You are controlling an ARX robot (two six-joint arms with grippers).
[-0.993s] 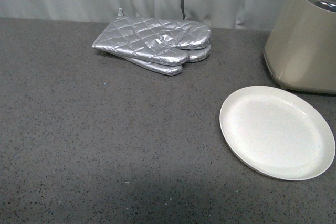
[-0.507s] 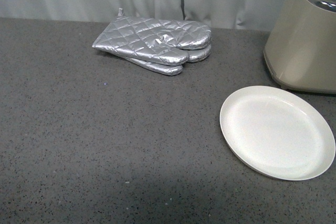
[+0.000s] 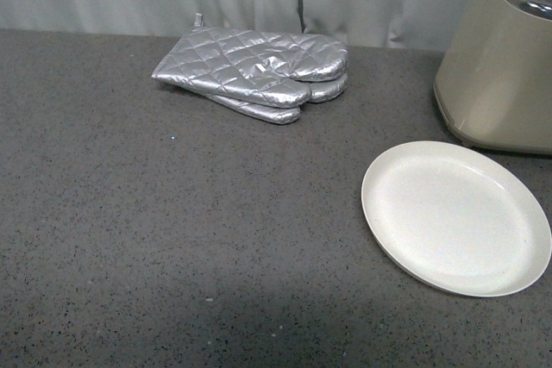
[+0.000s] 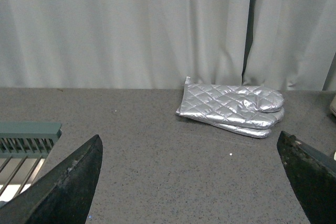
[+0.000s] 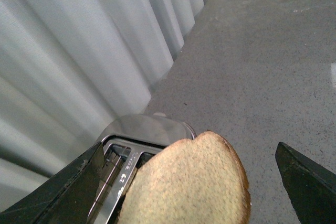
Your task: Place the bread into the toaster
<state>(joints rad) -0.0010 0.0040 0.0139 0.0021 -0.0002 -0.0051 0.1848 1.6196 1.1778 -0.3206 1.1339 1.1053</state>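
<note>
Above the toaster (image 5: 139, 148), the bread (image 5: 186, 184) sticks up from the chrome slots, its lower part cut off by the frame edge; the right end effector (image 5: 189, 182) is open around it. Light brown, darker crust. The left end effector (image 4: 191, 182) gapes wide above the worktop (image 3: 172, 239). Front view crops the toaster; the plate (image 3: 455, 217) lies bare.
</note>
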